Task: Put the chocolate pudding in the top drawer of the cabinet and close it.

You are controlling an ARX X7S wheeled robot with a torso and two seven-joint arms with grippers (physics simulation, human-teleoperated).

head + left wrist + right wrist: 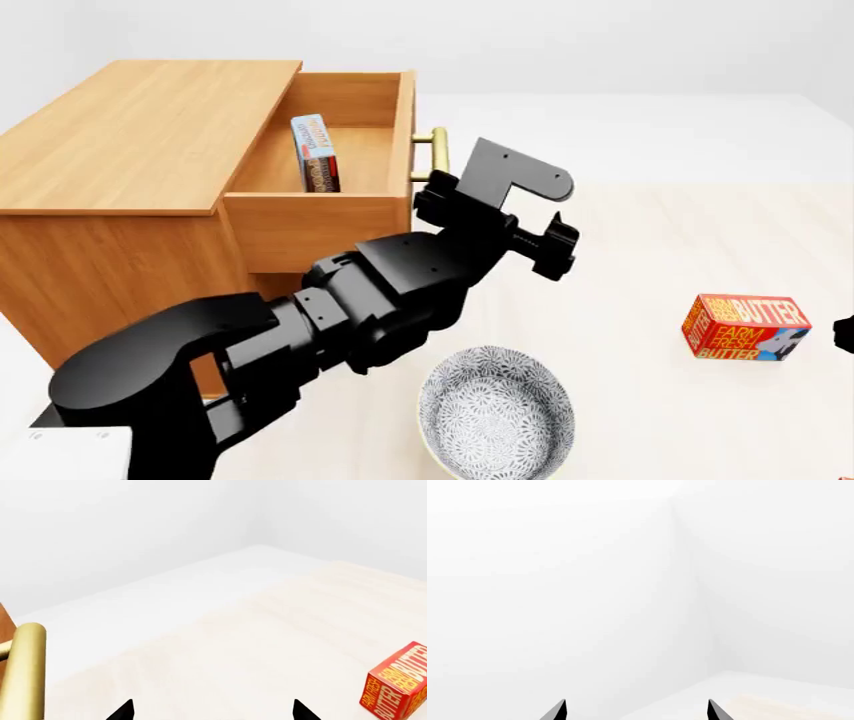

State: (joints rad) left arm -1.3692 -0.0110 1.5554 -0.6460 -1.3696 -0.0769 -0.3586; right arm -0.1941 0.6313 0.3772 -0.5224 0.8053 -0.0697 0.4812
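Observation:
The light-brown cabinet (pixel 134 150) stands at the left in the head view. Its top drawer (pixel 320 215) is pulled open. The chocolate pudding (pixel 316 150), a thin carton with a light-blue face, stands on edge inside the drawer. The drawer's brass handle (pixel 427 152) also shows in the left wrist view (pixel 23 670). My left gripper (pixel 547 245) is open and empty just beside the handle, over the table; its tips (pixel 210 712) are wide apart. My right gripper (pixel 637 711) is open and empty, facing a white wall.
A red-orange butter box (pixel 745 328) lies on the table at the right and also shows in the left wrist view (pixel 397 687). A patterned bowl (pixel 497 408) sits at the front. My left arm hides the cabinet's lower drawer.

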